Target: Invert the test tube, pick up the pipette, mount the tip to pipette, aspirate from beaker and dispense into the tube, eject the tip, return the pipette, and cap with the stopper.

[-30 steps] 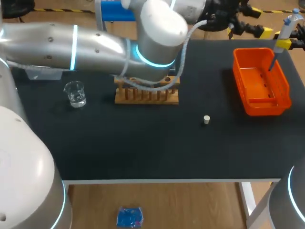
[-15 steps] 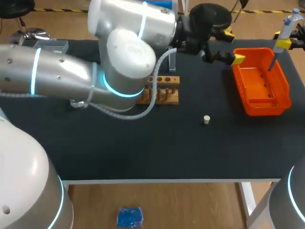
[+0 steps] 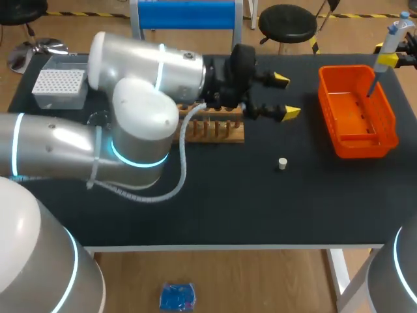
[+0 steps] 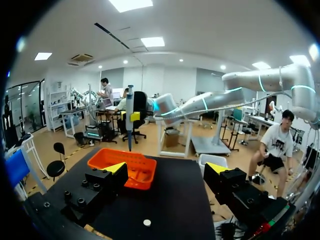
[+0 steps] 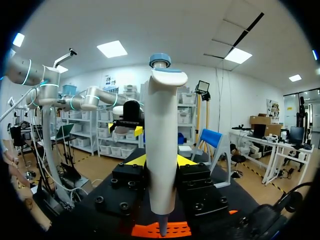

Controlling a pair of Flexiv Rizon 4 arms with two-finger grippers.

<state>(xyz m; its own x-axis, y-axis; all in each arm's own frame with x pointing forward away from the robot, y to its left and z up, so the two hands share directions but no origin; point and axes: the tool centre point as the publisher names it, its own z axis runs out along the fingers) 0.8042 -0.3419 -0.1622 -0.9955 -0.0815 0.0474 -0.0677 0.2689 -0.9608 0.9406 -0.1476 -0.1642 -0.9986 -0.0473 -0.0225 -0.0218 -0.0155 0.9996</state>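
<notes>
the orange bin [image 3: 358, 145] sat at the table's right side. the pipette [image 3: 388, 39] hung upright with its lower end over the bin's far part. the right gripper [image 5: 161, 161] was clamped on the pipette's body from both sides. a tip box [image 3: 60, 88] with a grid of tips stood at the far left. the left gripper [image 3: 281, 96], fingers spread wide and holding nothing, hovered between the wooden rack [image 3: 221, 132] and the bin. the stopper [image 3: 282, 163] lay on the table nearer the front edge, apart from it.

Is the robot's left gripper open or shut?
Open. The left gripper has its two yellow tips standing wide apart, and its wrist view shows the black table between them, nothing held.
</notes>
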